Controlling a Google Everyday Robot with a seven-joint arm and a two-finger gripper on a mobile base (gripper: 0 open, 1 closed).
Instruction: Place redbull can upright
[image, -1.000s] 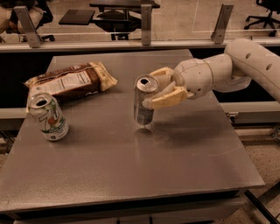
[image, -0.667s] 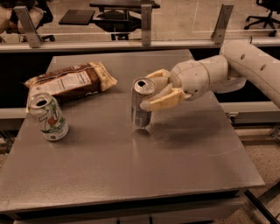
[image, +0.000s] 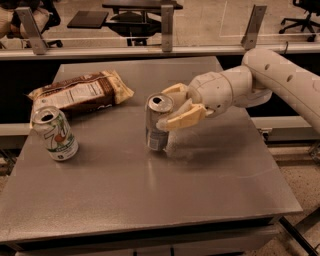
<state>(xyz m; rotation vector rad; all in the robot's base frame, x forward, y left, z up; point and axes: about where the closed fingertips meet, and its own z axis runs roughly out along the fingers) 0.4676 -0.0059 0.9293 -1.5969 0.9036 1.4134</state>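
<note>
The tool (image: 162, 109), sitting over the middle of the tabletop (image: 150, 200) with its cream fingers clasping the redbull can (image: 156, 134), is looking like smooth, matt plastic, and so is the pale arm shell (image: 280, 80) behind it. The redbull can is showing thin metal, its silver top gleaming faintly. The tabletop is presenting a grey, smooth, satin surface that is giving back soft reflections. The white-and-green can (image: 55, 134) is wearing a glossy printed metal skin, and the brown snack bag (image: 80, 95) is lying crinkled, its film catching a dull sheen.
</note>
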